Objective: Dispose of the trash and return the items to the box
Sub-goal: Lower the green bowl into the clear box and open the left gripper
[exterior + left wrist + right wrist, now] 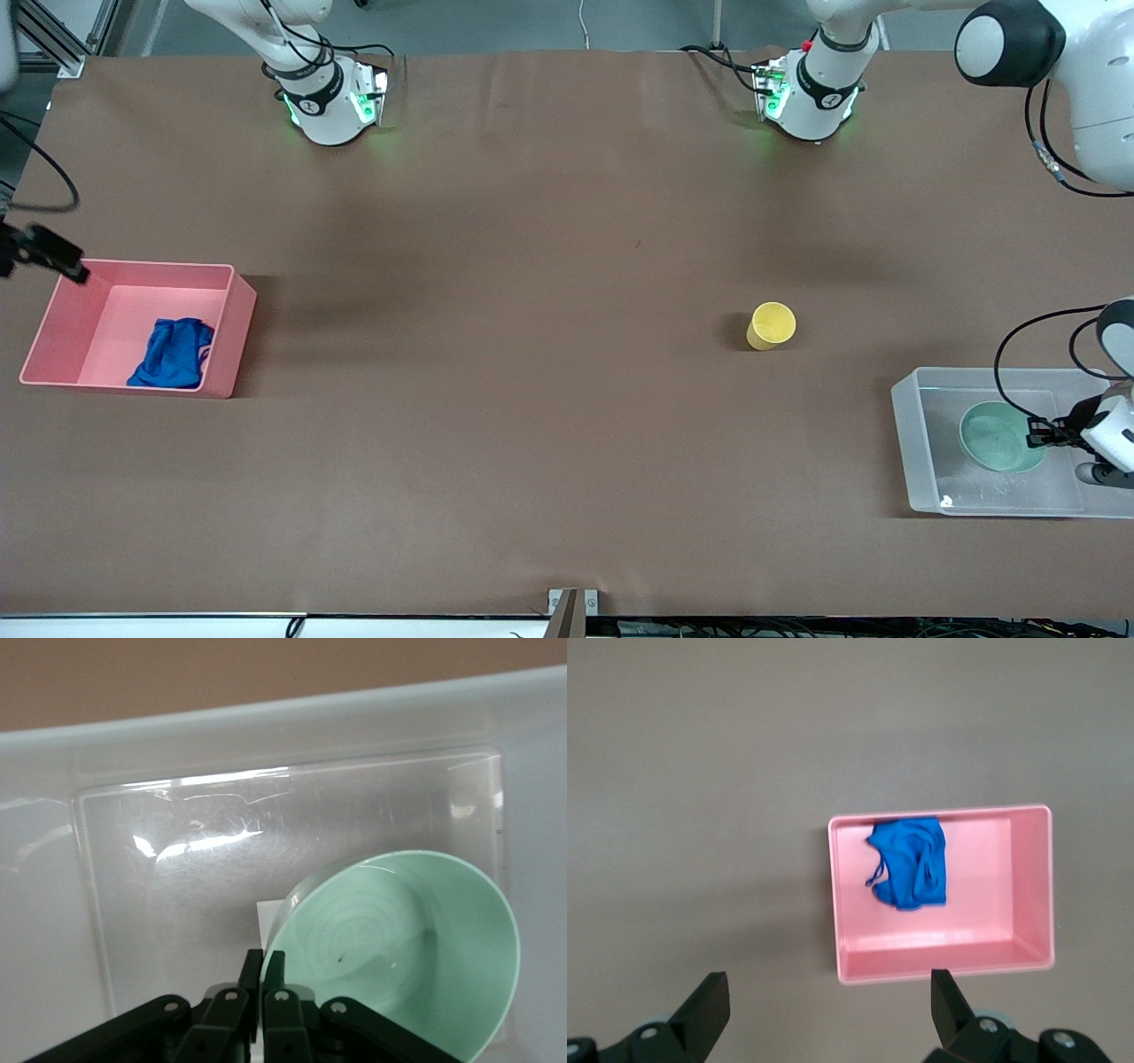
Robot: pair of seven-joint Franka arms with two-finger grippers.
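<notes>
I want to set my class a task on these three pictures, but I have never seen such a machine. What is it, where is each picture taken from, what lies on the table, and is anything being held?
Two robot arms stand at a brown table. One picture looks down from a high camera facing them; the others come from cameras on each arm's wrist. The left tool is shut on the rim of the mint-green bowl, which is inside the clear box at the left arm's end. The right tool is open and holds nothing, high above the pink bin, where the blue cloth wad lies. The yellow cup stands alone on the table.
</notes>
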